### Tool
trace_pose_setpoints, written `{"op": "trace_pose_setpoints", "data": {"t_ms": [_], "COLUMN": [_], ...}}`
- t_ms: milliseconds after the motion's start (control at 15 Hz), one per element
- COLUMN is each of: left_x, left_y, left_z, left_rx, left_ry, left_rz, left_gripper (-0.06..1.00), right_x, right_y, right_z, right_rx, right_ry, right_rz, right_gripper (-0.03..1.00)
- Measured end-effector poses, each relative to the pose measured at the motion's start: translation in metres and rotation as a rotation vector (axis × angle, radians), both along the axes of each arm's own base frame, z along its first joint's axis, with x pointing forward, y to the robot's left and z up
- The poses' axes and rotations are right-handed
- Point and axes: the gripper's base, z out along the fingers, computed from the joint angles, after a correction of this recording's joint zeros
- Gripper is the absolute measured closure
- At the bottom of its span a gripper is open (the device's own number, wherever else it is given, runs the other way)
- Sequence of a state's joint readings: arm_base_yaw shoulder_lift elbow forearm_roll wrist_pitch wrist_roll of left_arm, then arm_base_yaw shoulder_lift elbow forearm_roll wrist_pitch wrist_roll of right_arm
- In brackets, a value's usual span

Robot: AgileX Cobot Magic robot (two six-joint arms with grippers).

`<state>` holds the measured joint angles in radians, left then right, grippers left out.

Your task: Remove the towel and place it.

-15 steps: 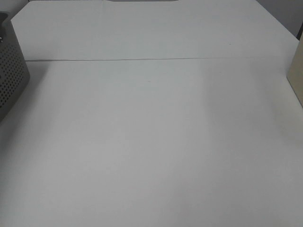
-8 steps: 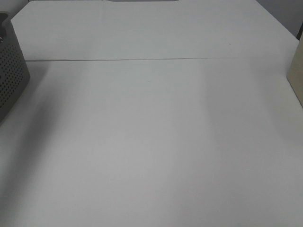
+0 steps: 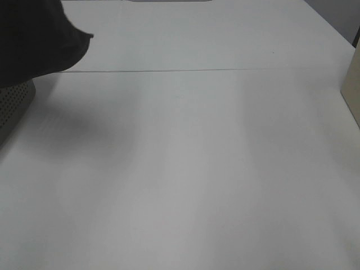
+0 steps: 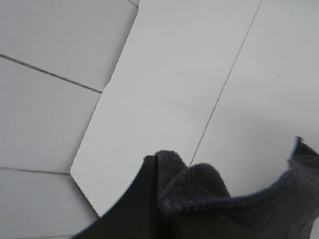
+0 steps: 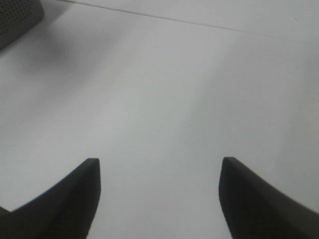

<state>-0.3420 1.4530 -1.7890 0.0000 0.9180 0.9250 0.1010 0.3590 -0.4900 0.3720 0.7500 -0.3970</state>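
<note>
Exterior high view now has a large dark navy-black terry cloth towel (image 3: 34, 39) filling its far left corner, where half a second ago only the grey perforated plastic basket (image 3: 14, 107) stood in that corner. The towel now hides the upper part of the basket, and a broader soft shadow has spread over the white bench (image 3: 197, 169) just beside it. The rest of the bench surface, its thin seam line (image 3: 169, 71) and the beige box-like thing (image 3: 353, 90) at the right edge look the same as before. From this view it cannot be told whether the cloth touches the basket or hangs clear of it. In the left wrist view the left claw (image 4: 157, 199) is pressed together on a bunched fold of the towel (image 4: 239, 199). One dark finger (image 4: 134, 204) lies flat against the looped fabric, which rises in a hump beside it, with the bench corner (image 4: 164, 89) well below. In the right wrist view the right claw (image 5: 159, 164) stands with its two dark fingertips wide apart, gripping nothing and touching nothing. It sits above bare bench, with the basket (image 5: 17, 20) well away from it.
</note>
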Motion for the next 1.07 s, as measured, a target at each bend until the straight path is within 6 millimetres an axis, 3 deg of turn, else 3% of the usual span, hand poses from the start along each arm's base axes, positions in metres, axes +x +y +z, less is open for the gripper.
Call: {"op": "trace_pose_setpoints", "data": {"t_ms": [267, 600, 667, 733, 867, 1067], "left_x": [-0.022, -0.041, -0.047, -0.048, -0.051, -0.051], "left_y": [-0.048, -0.076, -0.083, -0.084, -0.088, -0.089], "left_z": [0.000, -0.002, -0.002, -0.002, -0.002, -0.002], "left_rx": [0.012, 0.029, 0.029, 0.029, 0.029, 0.028], "left_ry": [-0.006, 0.013, 0.013, 0.013, 0.012, 0.013], "left_rz": [-0.172, -0.280, -0.311, -0.316, -0.333, -0.335], "left_gripper": [0.94, 0.94, 0.94, 0.94, 0.94, 0.94], "right_x": [0.065, 0.134, 0.168, 0.173, 0.195, 0.211], "right_y": [0.032, 0.064, 0.078, 0.084, 0.121, 0.152], "right_z": [-0.007, -0.010, -0.020, -0.022, -0.029, -0.031], "right_rx": [0.070, 0.240, 0.248, 0.251, 0.252, 0.263], "right_ry": [-0.018, -0.056, -0.039, -0.030, -0.004, 0.014], "right_rz": [0.331, 0.671, 0.780, 0.805, 0.929, 1.000], "right_gripper": [0.31, 0.31, 0.31, 0.31, 0.31, 0.31]}}
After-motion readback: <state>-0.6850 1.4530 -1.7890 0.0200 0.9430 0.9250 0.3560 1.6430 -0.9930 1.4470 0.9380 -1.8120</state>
